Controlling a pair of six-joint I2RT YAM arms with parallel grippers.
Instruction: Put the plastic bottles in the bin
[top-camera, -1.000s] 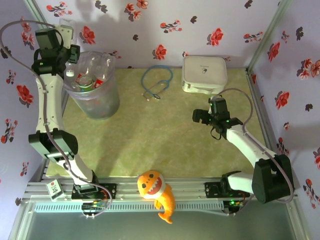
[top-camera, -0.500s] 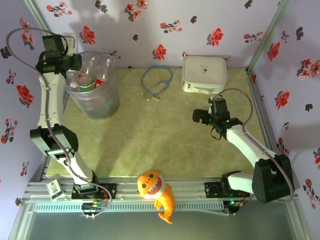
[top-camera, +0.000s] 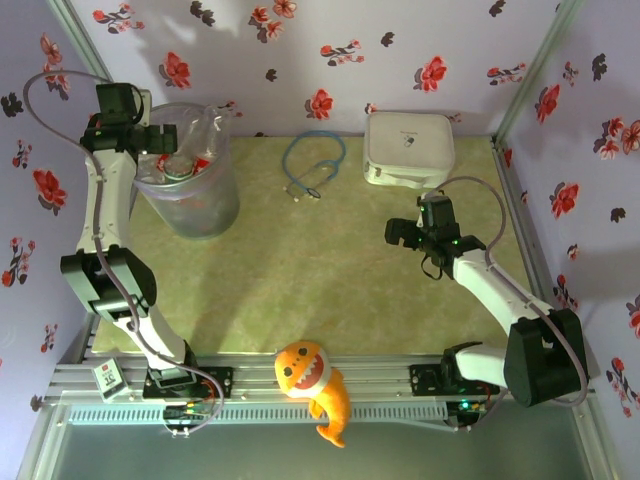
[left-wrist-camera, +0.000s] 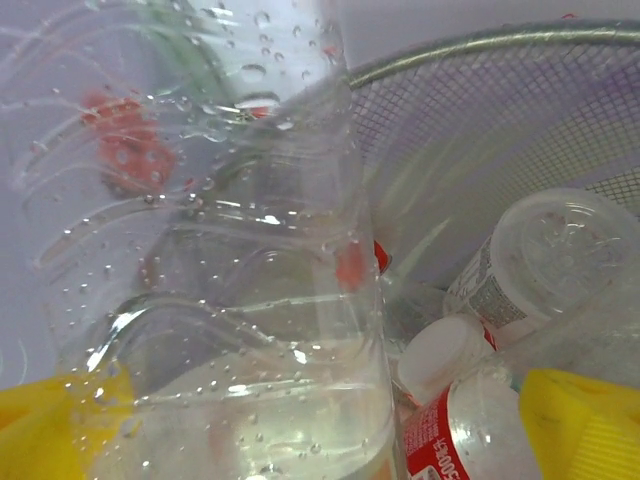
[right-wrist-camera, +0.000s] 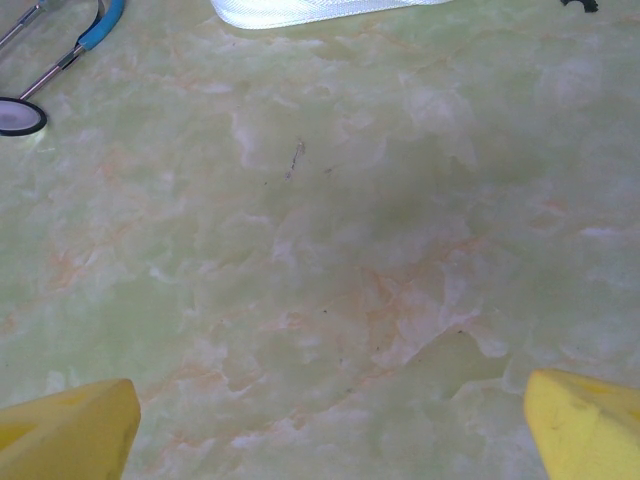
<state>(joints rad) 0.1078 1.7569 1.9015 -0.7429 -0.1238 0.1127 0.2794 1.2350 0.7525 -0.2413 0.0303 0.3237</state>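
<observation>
My left gripper (top-camera: 162, 140) hangs over the bin (top-camera: 200, 205) with its jaws spread wide. A clear ribbed bottle (left-wrist-camera: 220, 300) stands tilted between them, nearer the left finger; whether it touches that finger I can't quite tell through the droplets. To finish the drop cleanly I'd hold the jaws apart and lift straight up, away from the rim, so nothing drags the bottle out. It is beaded with water and leans over other bottles (left-wrist-camera: 545, 255) piled in the bin. My right gripper (right-wrist-camera: 330, 420) is open above the tabletop (right-wrist-camera: 330, 250), holding nothing.
</observation>
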